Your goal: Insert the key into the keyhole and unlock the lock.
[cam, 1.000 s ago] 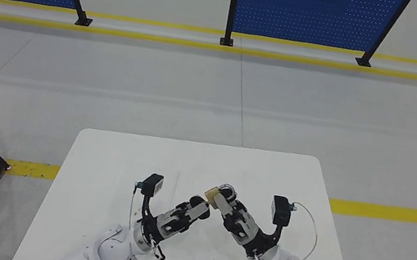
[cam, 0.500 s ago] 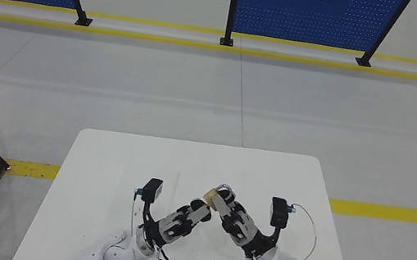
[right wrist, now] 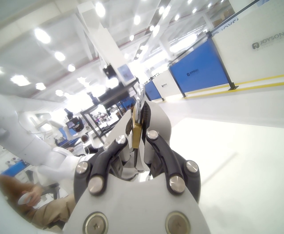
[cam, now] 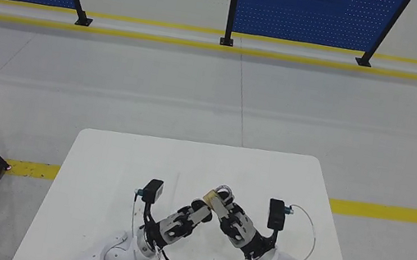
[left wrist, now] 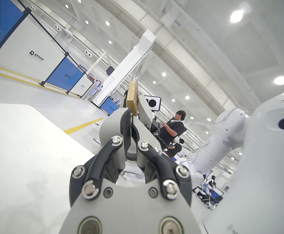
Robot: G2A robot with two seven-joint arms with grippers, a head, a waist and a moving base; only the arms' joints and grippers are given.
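Two tools meet over the desk's (cam: pixel 119 165) middle, seen from above: left tool (cam: pixel 202 206) and right tool (cam: pixel 223 204) flank the lock (cam: pixel 215 197), lifted clear, likely for alignment.

Left wrist: tool clenched, apparently on the key hidden between its pads (left wrist: pixel 126 124), lock just ahead.

Right wrist: tool grasps the lock's body, shackle outward.

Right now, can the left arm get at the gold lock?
Probably yes: the left fingers are right at the lock, held up by the right fingers, with nothing between them.
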